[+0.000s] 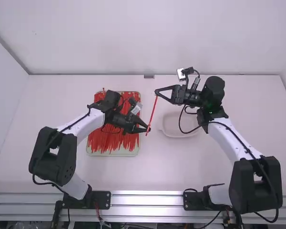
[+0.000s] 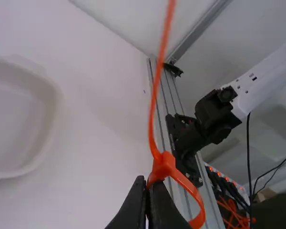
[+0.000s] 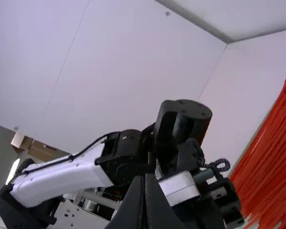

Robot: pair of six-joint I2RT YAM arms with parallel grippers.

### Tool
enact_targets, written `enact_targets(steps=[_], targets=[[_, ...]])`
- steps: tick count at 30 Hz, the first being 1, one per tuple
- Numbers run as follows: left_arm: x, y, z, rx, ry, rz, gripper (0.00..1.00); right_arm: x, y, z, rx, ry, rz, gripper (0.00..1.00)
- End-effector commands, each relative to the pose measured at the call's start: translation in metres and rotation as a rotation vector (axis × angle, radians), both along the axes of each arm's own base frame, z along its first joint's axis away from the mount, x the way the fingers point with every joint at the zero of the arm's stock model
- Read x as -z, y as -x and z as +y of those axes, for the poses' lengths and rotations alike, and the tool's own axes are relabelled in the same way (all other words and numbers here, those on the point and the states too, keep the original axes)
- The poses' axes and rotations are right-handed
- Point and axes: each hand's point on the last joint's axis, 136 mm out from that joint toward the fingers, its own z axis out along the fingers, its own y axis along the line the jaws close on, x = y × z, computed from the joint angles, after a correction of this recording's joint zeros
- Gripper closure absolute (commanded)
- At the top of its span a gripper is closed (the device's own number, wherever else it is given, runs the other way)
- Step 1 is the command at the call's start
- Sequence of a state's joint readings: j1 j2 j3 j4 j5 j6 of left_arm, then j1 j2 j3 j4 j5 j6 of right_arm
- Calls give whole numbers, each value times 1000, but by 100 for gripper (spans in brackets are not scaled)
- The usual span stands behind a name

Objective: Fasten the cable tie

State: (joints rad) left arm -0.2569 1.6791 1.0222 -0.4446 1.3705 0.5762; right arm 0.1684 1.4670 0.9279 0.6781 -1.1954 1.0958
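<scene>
The cable tie (image 1: 151, 114) is held off the counter (image 1: 148, 167) just past the right edge of the tray (image 1: 112, 153) of spare red ties. Its long axis runs roughly along that edge, and its far end leans a little away from the tray.

In the left wrist view the strap (image 2: 155, 109) rises straight from its head (image 2: 165, 162). Below the head a short loop (image 2: 193, 205) curls back round, so the tail looks already threaded through, though the passage through the head itself is too small to confirm.

The left pincer (image 1: 146, 129) is off the middle of the tray's right edge. Its fingers (image 2: 138, 200) are pressed together on the tie just under the head, with no gap visible.

The right pincer (image 1: 157, 92) is out past the tray's far right corner, where its tips meet the tie's far end. Its own view shows the two fingers (image 3: 136, 200) drawn tight together. The strap between them is too thin to make out there, but the high view puts the tail at their tips, so I take it to be pinched on the tail.

The coming move turns on one relation: head and tail lie at opposite ends of one line, and each pincer has an end. Tightening would mean drawing the tail along that line, farther from the tray's near corner, while the left pincer anchors the head. A sideways pull would probably bend the strap rather than shrink the loop.

A white bowl (image 1: 168, 130) sits farther out from the tray's right edge than the tie.
</scene>
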Motion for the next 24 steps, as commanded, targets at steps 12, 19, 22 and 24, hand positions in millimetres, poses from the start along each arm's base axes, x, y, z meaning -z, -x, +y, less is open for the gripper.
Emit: enact_targets(steps=[12, 19, 22, 24], targets=[[21, 13, 3, -1, -33, 69, 98, -23, -12, -16, 74, -23, -68, 100], [6, 7, 0, 22, 56, -10, 98, -26, -13, -19, 80, -26, -85, 100], [-1, -6, -3, 8, 69, -52, 98, -25, -15, -26, 86, -24, -84, 100], [-5, -11, -5, 6, 77, -65, 98, -25, -16, -29, 90, -23, -85, 100]])
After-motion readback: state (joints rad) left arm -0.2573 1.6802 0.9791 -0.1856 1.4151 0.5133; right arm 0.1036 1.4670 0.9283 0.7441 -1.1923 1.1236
